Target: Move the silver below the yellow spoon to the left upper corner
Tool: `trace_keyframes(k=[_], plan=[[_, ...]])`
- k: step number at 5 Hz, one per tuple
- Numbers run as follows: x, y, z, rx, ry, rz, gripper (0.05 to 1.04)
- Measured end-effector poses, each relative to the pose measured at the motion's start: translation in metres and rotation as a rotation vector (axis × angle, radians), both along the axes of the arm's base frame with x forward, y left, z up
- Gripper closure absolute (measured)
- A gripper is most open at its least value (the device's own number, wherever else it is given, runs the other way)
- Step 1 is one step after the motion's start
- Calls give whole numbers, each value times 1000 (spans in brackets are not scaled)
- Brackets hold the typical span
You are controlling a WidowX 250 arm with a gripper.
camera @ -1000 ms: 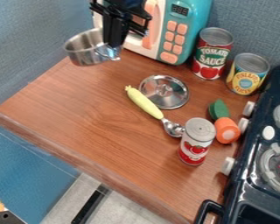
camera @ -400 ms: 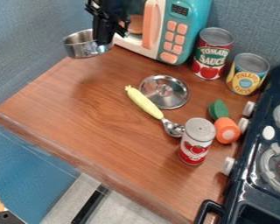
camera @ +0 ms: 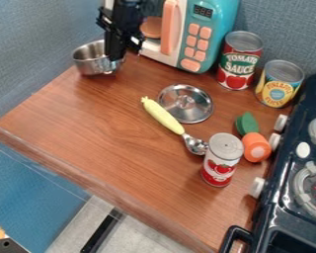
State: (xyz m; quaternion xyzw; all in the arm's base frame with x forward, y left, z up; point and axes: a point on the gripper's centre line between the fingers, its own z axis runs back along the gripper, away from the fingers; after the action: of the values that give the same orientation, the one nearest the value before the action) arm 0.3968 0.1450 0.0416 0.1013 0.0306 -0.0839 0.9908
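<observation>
The black gripper point(camera: 113, 57) comes down from the top edge at the upper left, shut on the right side of a silver pot point(camera: 88, 63). The pot is upright at the counter's upper left corner, near the wall; whether its base touches the wood cannot be told. A yellow-handled spoon point(camera: 162, 116) lies diagonally mid-counter, its metal bowl beside the red and white can. Just above and right of the handle lies a round silver lid point(camera: 185, 103).
A teal toy microwave point(camera: 210, 34) stands right of the gripper. Farther right are a tomato sauce can point(camera: 240, 62) and a yellow can point(camera: 278, 85). A red and white can point(camera: 220, 160), an orange and green toy carrot point(camera: 256, 147) and the stove point(camera: 286, 197) occupy the right side.
The gripper has shifted left from its earliest position. Since the middle frame, the pot has come lower with the gripper. The spoon, lid and cans have kept their places.
</observation>
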Motion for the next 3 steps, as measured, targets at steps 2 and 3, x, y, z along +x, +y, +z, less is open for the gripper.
trace_keyframes(k=[2, 3], plan=[[-2, -3, -25, 3, 69, 20, 849], [3, -3, -20, -1, 51, 28, 608]])
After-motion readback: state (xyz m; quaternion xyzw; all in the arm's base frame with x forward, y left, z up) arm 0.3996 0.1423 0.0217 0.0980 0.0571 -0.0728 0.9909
